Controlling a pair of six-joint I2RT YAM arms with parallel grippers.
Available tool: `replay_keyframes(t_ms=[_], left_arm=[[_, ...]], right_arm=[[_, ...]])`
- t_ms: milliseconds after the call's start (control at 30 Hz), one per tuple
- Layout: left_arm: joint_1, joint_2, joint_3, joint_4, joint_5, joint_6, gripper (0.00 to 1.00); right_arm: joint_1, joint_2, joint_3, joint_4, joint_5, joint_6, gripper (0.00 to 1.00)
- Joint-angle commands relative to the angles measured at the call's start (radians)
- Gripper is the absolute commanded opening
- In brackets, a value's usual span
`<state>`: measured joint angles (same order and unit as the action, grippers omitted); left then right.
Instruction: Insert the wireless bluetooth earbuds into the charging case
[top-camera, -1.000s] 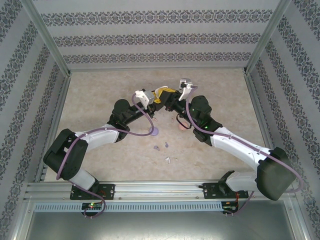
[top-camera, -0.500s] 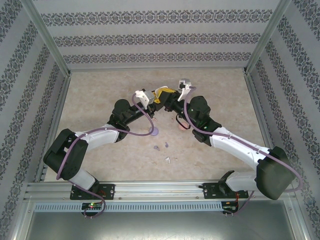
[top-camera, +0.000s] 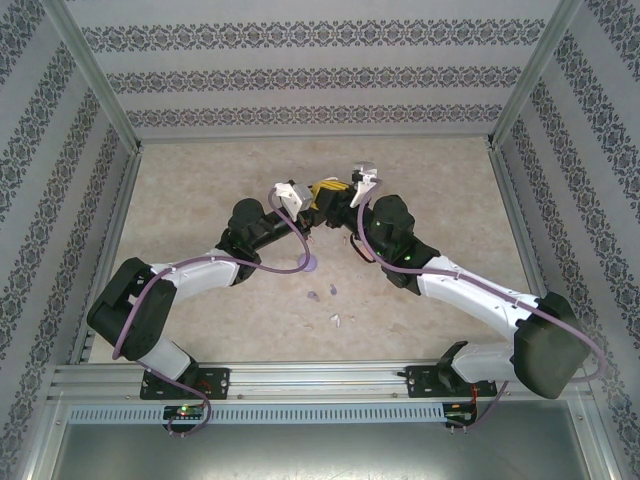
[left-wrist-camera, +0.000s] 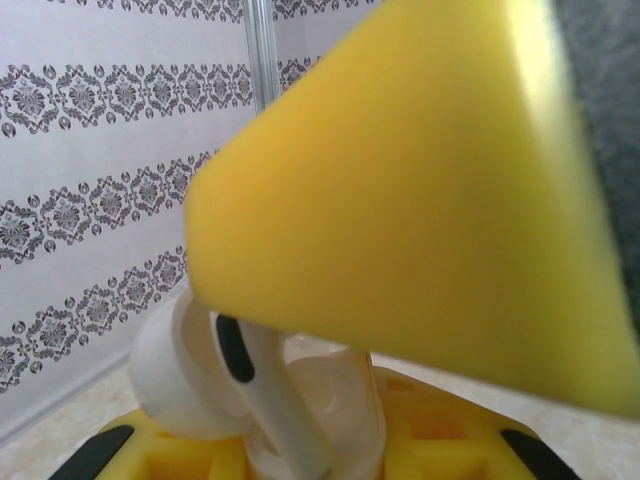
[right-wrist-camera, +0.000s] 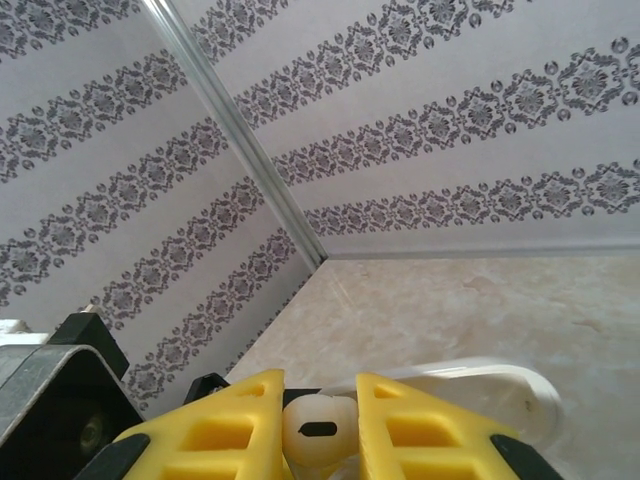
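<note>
White earbud (right-wrist-camera: 318, 428) tight in right claw (right-wrist-camera: 318, 385), white case (left-wrist-camera: 335, 385) tight in left claw (left-wrist-camera: 310, 455), above table (top-camera: 455, 190) middle

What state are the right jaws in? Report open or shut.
Shut: the white earbud sits pinched between the right gripper's yellow fingers, touching both.

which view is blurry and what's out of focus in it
left wrist: the big yellow plastic finger near the lens is soft, the small white stemmed earbud under it sharper; right wrist: crisp, right claw pinching that earbud; top external: sharp, evenly lit
</note>
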<state>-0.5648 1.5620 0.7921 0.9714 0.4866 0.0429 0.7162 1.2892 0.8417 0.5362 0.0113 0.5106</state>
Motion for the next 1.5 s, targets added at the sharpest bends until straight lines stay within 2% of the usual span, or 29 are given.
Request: replay_keyframes(t_ms=[0,233,533,733,900,1233,1367,1467], left_arm=[[-0.017,-0.061,0.044,0.061,0.006,0.009,0.0],[-0.017,-0.071,0.041,0.057,0.01,0.011,0.0],[-0.019,-0.084,0.053,0.033,0.005,0.011,0.0],[-0.02,-0.084,0.053,0.035,0.007,0.012,0.0],[-0.021,-0.088,0.05,0.039,0.002,0.014,0.0],[-0.021,-0.112,0.047,0.026,0.003,0.021,0.0],[-0.023,-0.114,0.047,0.022,0.004,0.022,0.0],[-0.024,-0.117,0.048,0.016,0.003,0.022,0.0]], right_arm=[[0.001,-0.024,-0.034,-0.068,0.052,-0.03,0.21],[-0.022,-0.026,-0.038,-0.068,0.02,-0.005,0.2],[-0.025,0.0,-0.006,-0.083,-0.134,-0.045,0.2],[-0.021,0.032,0.019,-0.1,-0.167,-0.04,0.2],[-0.017,0.045,0.03,-0.11,-0.163,-0.041,0.2],[-0.045,-0.004,-0.023,-0.133,-0.076,-0.013,0.2],[-0.046,-0.001,-0.017,-0.141,-0.09,-0.018,0.26],[-0.047,0.002,-0.01,-0.143,-0.092,-0.011,0.35]])
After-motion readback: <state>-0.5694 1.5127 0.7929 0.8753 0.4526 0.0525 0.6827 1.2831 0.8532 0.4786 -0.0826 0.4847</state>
